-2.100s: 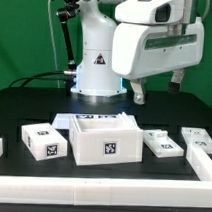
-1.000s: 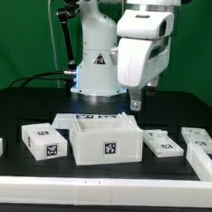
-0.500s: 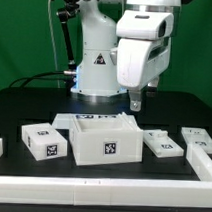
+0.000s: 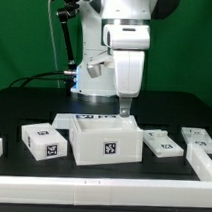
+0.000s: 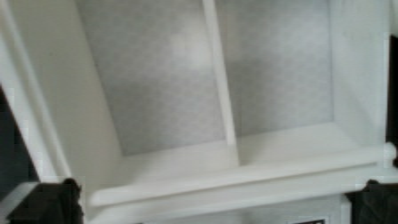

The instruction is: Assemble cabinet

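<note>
The cabinet (image 4: 105, 141), a large white plastic box with an open top and a black-and-white square marker on its front face, sits on the black table (image 4: 24, 100). It is near the middle of the exterior view, just behind the white front rail (image 4: 101, 182). The robot's two-finger gripper (image 4: 124, 109) hangs over the box's rear rim, slightly towards the exterior view's right of the box's middle. Its tip is level with or barely above that rim, and I cannot tell whether they touch. The jaws are spread wide and released, grasping nothing.

In the exterior view the gripper is seen edge-on, so the gap between its fingers is hidden, and the front wall conceals the box's inside. The wrist view is soft and slightly blurred. The box nearly fills it and is cut off at the top and bottom. One dark fingertip (image 5: 52, 203) shows clearly, while the other is mostly cut off at the opposite edge.

Only the wrist view shows the box's interior, where a thin white divider (image 5: 217, 90) splits it into two compartments over a pale speckled floor. Only the exterior view shows the small white marker-bearing blocks lying apart from the box. One block (image 4: 44, 141) is on the exterior view's left, another (image 4: 162, 144) is on its right, and a third (image 4: 198, 139) lies near the right edge.
</note>
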`<state>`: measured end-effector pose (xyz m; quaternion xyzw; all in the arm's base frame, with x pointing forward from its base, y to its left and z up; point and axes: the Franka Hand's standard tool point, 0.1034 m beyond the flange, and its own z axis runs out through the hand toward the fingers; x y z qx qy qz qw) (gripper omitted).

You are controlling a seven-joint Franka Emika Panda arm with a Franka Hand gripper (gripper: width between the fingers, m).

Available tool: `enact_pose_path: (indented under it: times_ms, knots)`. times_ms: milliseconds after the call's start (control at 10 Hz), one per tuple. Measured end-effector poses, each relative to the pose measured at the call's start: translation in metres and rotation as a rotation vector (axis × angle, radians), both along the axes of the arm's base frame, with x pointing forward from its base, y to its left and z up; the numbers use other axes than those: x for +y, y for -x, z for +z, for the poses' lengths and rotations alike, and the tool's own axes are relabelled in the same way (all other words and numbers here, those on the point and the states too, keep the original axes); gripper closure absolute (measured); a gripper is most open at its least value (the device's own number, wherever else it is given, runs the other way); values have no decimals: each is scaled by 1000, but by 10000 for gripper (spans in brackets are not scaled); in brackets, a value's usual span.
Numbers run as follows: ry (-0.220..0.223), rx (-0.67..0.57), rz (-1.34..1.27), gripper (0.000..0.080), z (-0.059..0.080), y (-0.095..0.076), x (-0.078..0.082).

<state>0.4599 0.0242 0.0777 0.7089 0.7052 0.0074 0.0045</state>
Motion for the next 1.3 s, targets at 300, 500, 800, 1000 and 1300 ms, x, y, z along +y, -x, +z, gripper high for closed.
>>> enact_pose_path:
  times_ms: [300,500,800,1000,1300]
  knots:
    - [-1,-1,-27,3,0,-1,1]
    - [0,-1,-16,3,0,0,0]
    - [0,-5,198,3,-11,24,-16]
    - [-1,8,251,3,-18,38,-23]
    - [-2,11,228,3,-19,38,-23]
